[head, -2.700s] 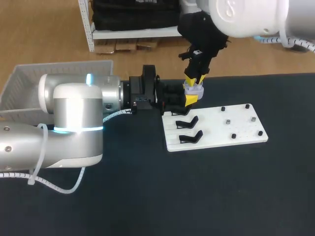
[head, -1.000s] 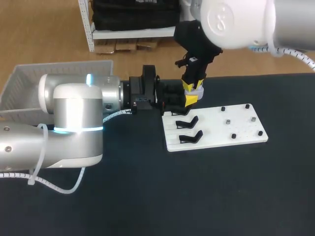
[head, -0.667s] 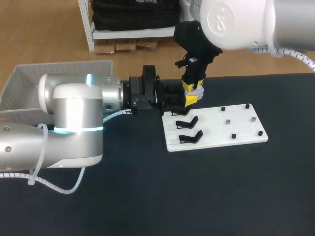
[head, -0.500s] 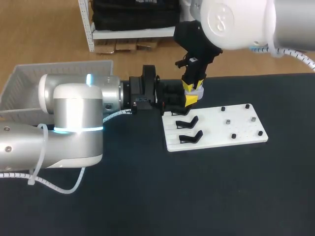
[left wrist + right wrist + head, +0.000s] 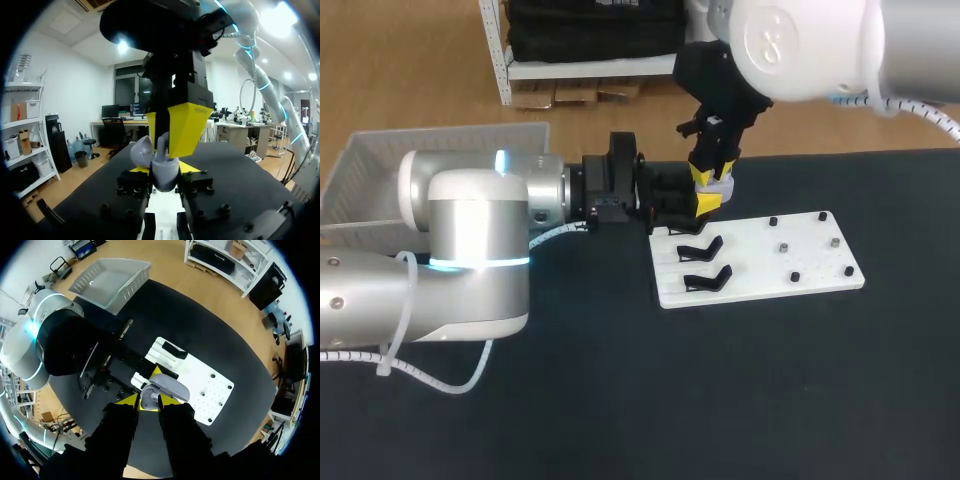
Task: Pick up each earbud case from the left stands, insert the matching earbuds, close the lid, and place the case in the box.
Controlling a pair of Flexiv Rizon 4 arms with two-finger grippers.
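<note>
A pale lavender earbud case (image 5: 720, 186) is held just above the far left corner of the white stand board (image 5: 760, 262), with its lid (image 5: 141, 151) open. My left gripper (image 5: 705, 205) comes in level from the left and is shut on the case body (image 5: 164, 172). My right gripper (image 5: 713, 172) hangs straight down from above, right over the open case (image 5: 165, 386). A small lavender piece (image 5: 161, 150) rises from the case into the right gripper (image 5: 165, 131); whether it is pinched is unclear. Two black stands (image 5: 701, 248) (image 5: 706, 279) on the board are bare.
Several small pegs (image 5: 784, 247) stand on the right half of the board. A grey mesh box (image 5: 440, 150) sits at the table's far left edge, also seen beyond my left arm (image 5: 111, 276). Dark tabletop (image 5: 740, 390) lies in front of the board.
Since the oldest frame my right gripper has shifted only slightly, staying at the case. In the last second it barely shifts. The left arm keeps still.
</note>
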